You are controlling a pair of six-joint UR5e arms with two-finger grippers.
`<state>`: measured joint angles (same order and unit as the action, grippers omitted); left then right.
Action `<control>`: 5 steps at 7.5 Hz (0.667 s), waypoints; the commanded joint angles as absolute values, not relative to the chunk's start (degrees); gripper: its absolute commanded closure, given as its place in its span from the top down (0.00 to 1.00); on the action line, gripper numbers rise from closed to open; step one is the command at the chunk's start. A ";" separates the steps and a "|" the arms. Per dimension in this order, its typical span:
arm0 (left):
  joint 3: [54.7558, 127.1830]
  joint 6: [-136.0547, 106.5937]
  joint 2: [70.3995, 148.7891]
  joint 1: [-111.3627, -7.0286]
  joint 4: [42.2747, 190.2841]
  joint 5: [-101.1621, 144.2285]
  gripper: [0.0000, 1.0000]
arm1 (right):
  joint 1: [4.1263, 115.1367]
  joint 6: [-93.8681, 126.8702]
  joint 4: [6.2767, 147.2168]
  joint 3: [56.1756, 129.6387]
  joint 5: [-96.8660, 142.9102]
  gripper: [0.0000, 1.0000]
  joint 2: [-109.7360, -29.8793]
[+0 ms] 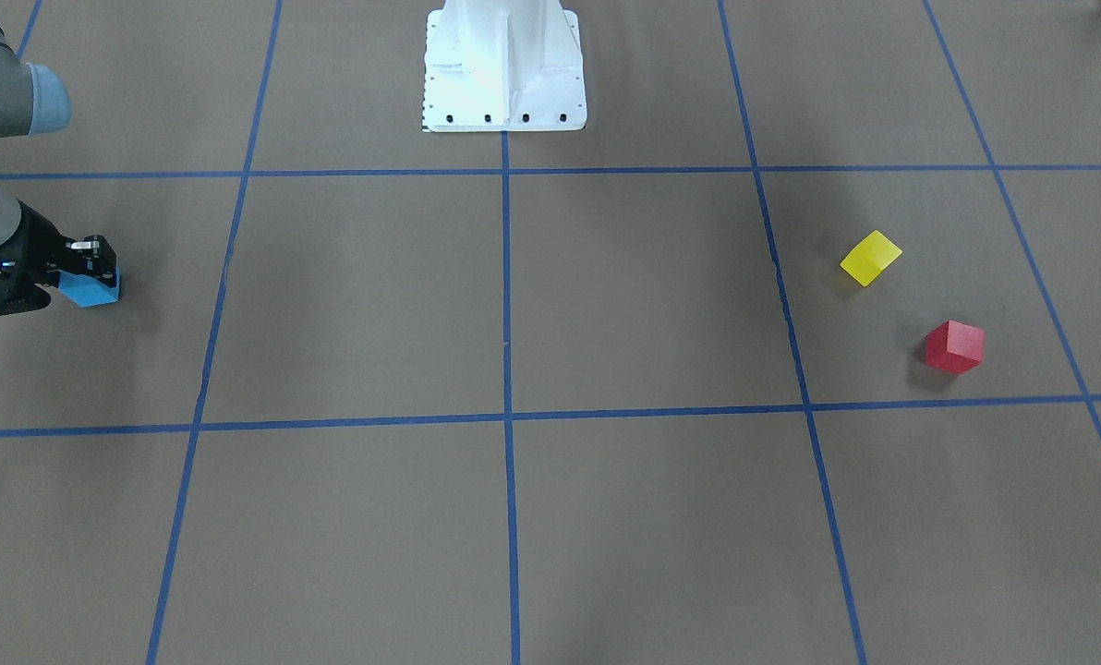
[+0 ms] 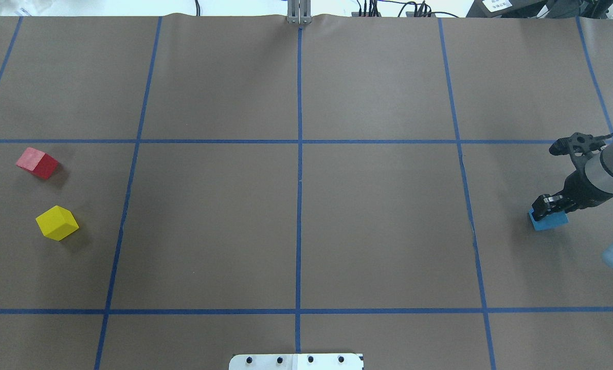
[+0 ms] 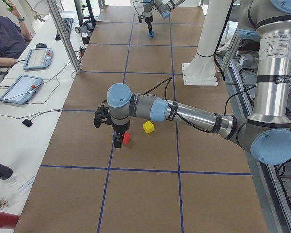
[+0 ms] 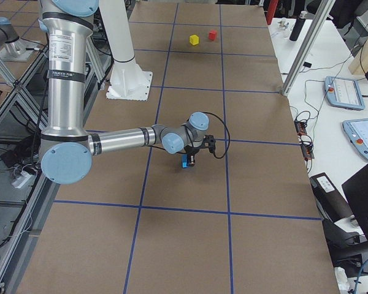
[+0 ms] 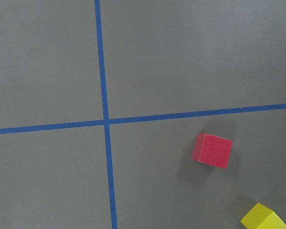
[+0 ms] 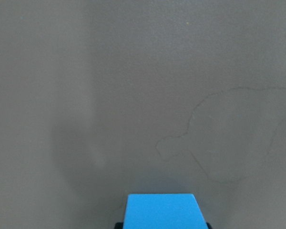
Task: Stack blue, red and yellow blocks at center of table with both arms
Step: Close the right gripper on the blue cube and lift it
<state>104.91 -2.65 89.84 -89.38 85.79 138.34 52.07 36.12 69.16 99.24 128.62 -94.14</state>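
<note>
The blue block is at the table's right side, between the fingers of my right gripper, which is shut on it low over the table. It also shows in the front view and at the bottom edge of the right wrist view. The red block and the yellow block lie apart on the table's left side. My left gripper shows only in the exterior left view, above and beside the red block; I cannot tell whether it is open or shut. The left wrist view shows the red block and the yellow block below.
Brown paper with a blue tape grid covers the table. The white robot base stands at the table's near edge. Operators' tablets lie on a side bench beyond the table's far edge.
</note>
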 commanded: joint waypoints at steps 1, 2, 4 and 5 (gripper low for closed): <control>104.68 -2.46 89.82 -89.38 85.96 138.34 1.00 | 53.69 36.30 76.05 104.20 131.29 0.00 -92.48; 104.76 -2.29 89.82 -89.38 85.96 138.34 1.00 | 54.75 36.30 86.03 105.98 132.27 0.00 -85.24; 104.77 -2.29 89.82 -89.47 85.96 138.34 1.00 | 53.71 35.42 106.61 101.90 131.66 0.00 -63.75; 104.68 -2.29 89.82 -89.47 86.04 138.34 1.00 | 51.87 36.12 110.53 96.91 131.14 0.00 -54.58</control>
<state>104.74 -2.30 89.82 -89.44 85.98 138.34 53.53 35.72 102.19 101.87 131.65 -67.33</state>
